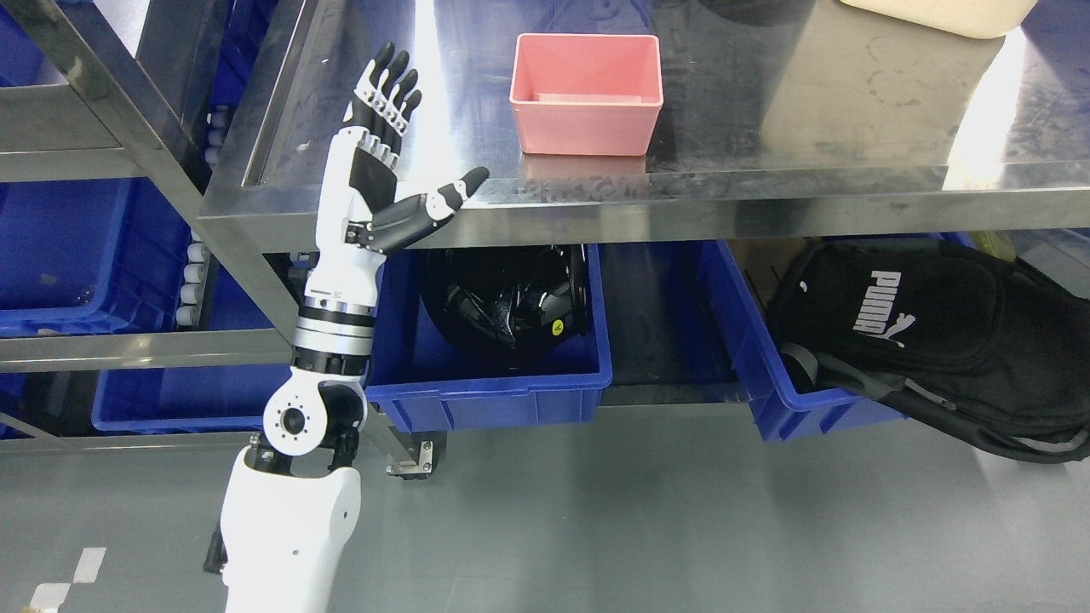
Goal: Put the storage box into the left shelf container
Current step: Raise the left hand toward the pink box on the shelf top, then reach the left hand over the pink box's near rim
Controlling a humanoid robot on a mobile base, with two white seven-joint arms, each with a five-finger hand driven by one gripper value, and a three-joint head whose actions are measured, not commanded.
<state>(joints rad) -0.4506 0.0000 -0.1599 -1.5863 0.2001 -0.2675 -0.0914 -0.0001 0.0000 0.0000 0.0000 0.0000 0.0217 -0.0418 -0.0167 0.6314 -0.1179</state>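
Steel tabletop (766, 183) spans upper frame. Pink storage box (588, 92) sits on it top center, empty, upright. Cream object (937, 15) at top right edge, cut off.

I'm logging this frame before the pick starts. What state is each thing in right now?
Pink storage box: upright, empty, on the steel table, untouched.
Left hand: open, fingers spread, raised at the table's front edge, holding nothing.
Blue bin: under the table, holds a black object.
Black backpack: slumped over another blue bin's edge.
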